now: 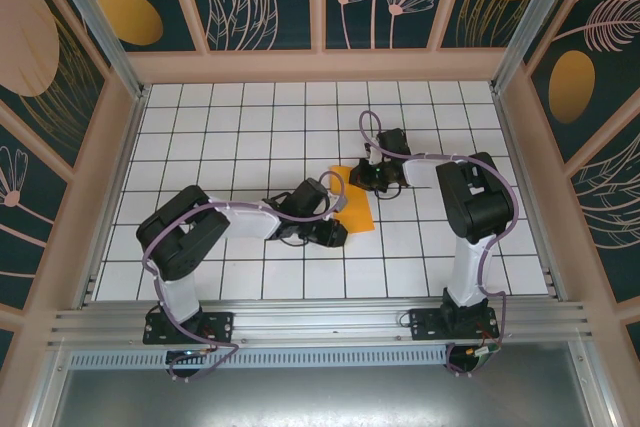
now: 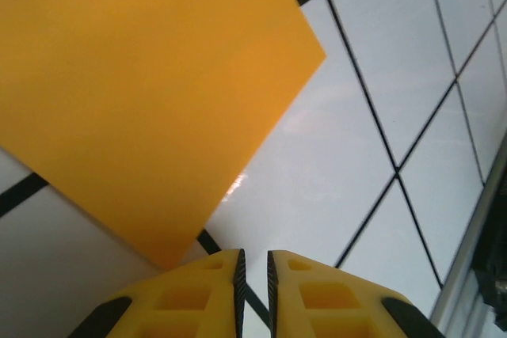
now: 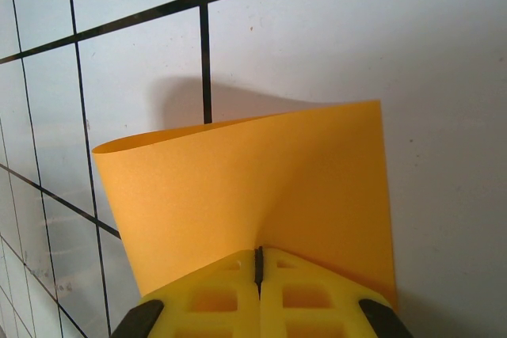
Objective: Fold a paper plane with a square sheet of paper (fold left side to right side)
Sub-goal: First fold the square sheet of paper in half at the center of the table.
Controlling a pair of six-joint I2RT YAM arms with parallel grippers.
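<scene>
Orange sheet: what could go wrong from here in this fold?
The right end effector pinches the sheet at one small spot, so the edge could slip or tear.
The sheet bulges in a loose curl, uncreased; pressed down now, the fold may land crooked.
The left end effector sits off the sheet's corner, not holding it, so the sheet may slide on the tiled table.

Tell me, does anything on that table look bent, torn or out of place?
Only the square sheet of paper: it isn't lying flat. The right gripper pinches one edge, so that side lifts and bows into a curl. No tear shows.
</scene>
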